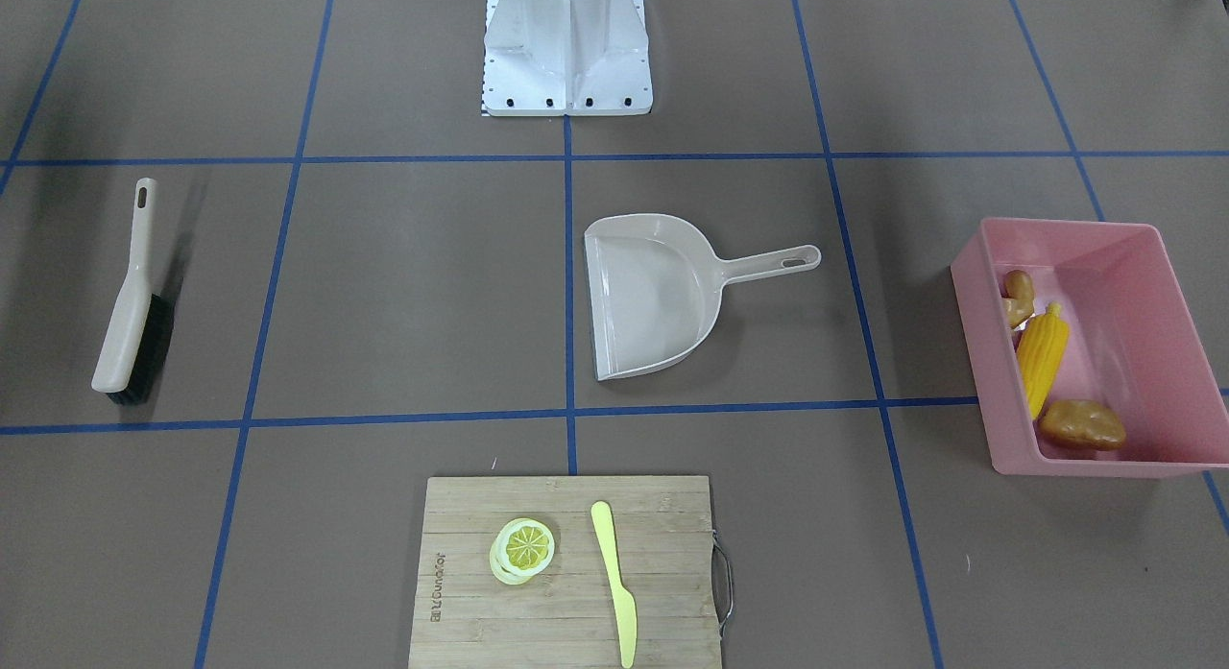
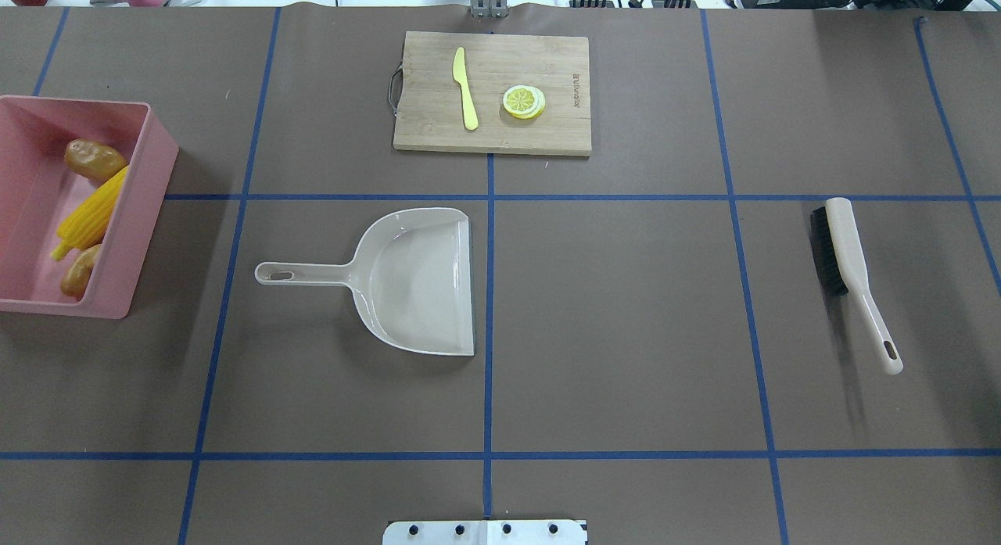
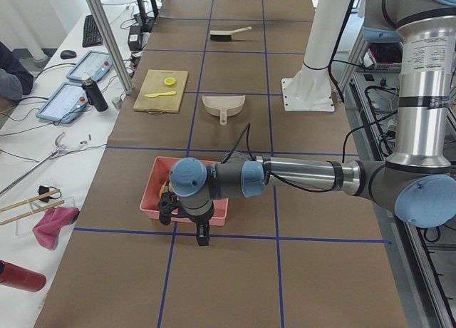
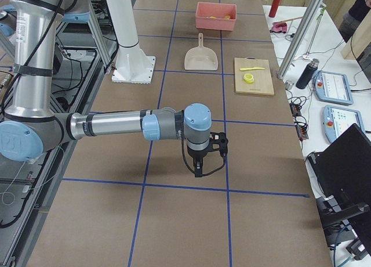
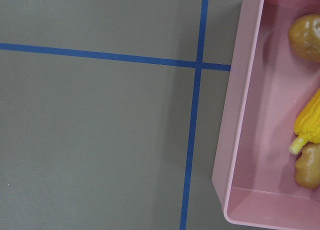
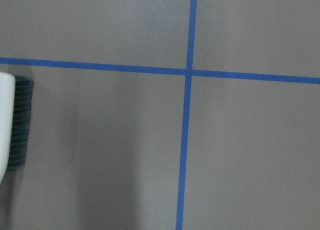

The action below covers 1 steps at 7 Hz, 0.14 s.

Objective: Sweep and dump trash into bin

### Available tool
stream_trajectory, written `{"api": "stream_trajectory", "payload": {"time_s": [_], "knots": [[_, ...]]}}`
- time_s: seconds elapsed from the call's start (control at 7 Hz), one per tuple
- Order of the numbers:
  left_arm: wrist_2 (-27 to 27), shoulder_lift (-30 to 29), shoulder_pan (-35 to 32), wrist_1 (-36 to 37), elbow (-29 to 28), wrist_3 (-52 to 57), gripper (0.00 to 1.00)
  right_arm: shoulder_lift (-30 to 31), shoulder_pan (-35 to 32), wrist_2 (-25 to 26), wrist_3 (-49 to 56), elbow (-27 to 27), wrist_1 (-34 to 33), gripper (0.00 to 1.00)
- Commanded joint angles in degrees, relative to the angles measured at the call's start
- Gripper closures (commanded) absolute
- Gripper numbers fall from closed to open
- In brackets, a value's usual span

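- Front-facing: the corn cob (image 1: 1042, 357), potato (image 1: 1082, 425) and ginger root (image 1: 1018, 298) were seen inside the bin (image 1: 1133, 333), at the right.
- Left side: the left gripper (image 3: 203, 239) was held just beside the bin; its finger spread could not be told.
- Right side: neither could that of the right gripper (image 4: 198, 172).

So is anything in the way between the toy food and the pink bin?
No, nothing is. The corn, the potato and the ginger already lie inside the bin. The dustpan sits empty, apart from it.

Left gripper (image 3: 203, 241) hanging near pink bin (image 3: 151, 195), beige dustpan (image 3: 223, 105) beyond, cutting board (image 3: 162, 90), brush (image 3: 228, 33)
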<state>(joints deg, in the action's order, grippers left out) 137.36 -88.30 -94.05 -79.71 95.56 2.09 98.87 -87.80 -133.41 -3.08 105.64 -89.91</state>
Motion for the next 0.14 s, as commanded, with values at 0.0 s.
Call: {"api": "stream_trajectory", "payload": {"time_s": [0.0], "knots": [[0.0, 0.1, -0.3, 0.0, 0.0, -0.1, 0.01, 0.0, 0.0, 0.0, 0.0, 0.0, -0.1, 0.0]]}}
